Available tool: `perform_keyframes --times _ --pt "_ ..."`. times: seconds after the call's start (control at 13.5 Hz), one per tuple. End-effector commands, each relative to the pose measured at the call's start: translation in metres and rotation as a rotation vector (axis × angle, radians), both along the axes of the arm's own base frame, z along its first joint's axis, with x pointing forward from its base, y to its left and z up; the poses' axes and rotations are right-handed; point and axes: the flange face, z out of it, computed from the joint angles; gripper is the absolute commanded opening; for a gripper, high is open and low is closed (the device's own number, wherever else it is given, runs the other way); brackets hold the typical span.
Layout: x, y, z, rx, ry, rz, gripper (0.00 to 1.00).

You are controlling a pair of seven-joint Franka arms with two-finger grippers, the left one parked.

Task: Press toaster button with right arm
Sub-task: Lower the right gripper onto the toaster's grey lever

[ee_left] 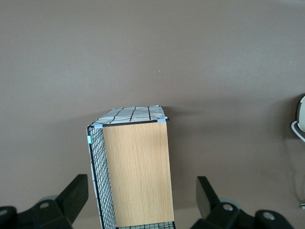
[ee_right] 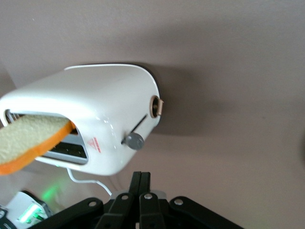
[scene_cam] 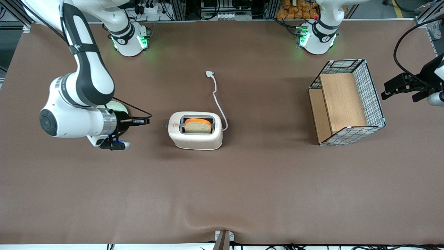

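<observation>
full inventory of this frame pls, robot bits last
toaster: 1, white, mid-table
button: 1, grey, on the toaster's narrow end facing the claw
bread: 1 slice, orange crust, standing in the toaster slot
cord: 1, white, runs from the toaster away from the front camera, plug loose on the table
basket: 1, wire, with wooden panels, toward the parked arm's end
table: 1, brown
right arm: 1, white and black
claw: 1, black, shut, level with the button, apart from it

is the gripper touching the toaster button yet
No, the shut gripper sits short of the toaster button on the toaster, with a gap between them.
</observation>
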Motion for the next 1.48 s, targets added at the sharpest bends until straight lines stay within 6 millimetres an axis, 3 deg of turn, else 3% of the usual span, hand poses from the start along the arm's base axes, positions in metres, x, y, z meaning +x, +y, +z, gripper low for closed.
perform_keyframes --times 0.0,0.3,1.41 --pt "-0.005 0.004 -0.012 0.048 -0.012 -0.055 0.00" --pt "-0.015 0.010 -0.039 0.054 -0.021 -0.067 0.00" --pt "-0.021 0.022 -0.052 0.067 -0.034 -0.088 0.00"
